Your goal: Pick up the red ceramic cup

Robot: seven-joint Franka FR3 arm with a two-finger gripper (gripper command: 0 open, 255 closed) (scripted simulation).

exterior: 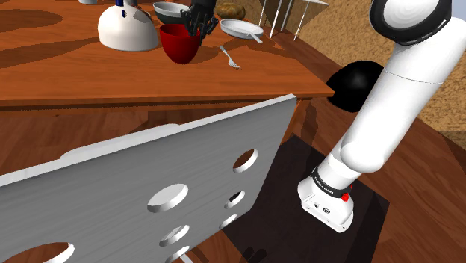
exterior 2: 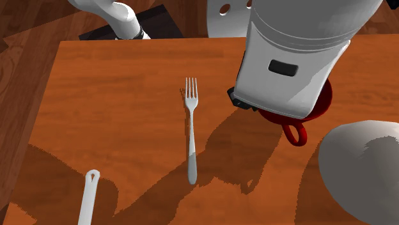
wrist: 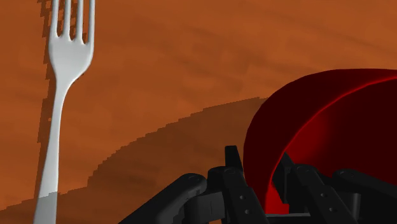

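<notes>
Where the pincer (wrist: 259, 167) comes in at the lower middle of the wrist view, its two black fingers stand either side of the red cup's (wrist: 305, 105) wall, one outside and one inside the rim. They look pressed onto that wall, pinching it. In the shoulder view the pincer (exterior: 199, 27) sits at the upper middle of the frame, on the upper right edge of the red cup (exterior: 178, 46), which stands near the top of the bench (exterior: 75, 71). In the second exterior view the arm's white hand covers most of the red cup (exterior 2: 327, 102) at the right of the frame, with its loop handle poking out below. The base appears to rest on the bench, so the lift seems not yet begun. By that reading the reach and the grip are done, and raising the red cup clear is left. A fork (wrist: 60, 121) lies apart from it, at the left of the wrist view. A white round pot (exterior: 127, 30) stands just beside it, to its left in the shoulder view.
</notes>
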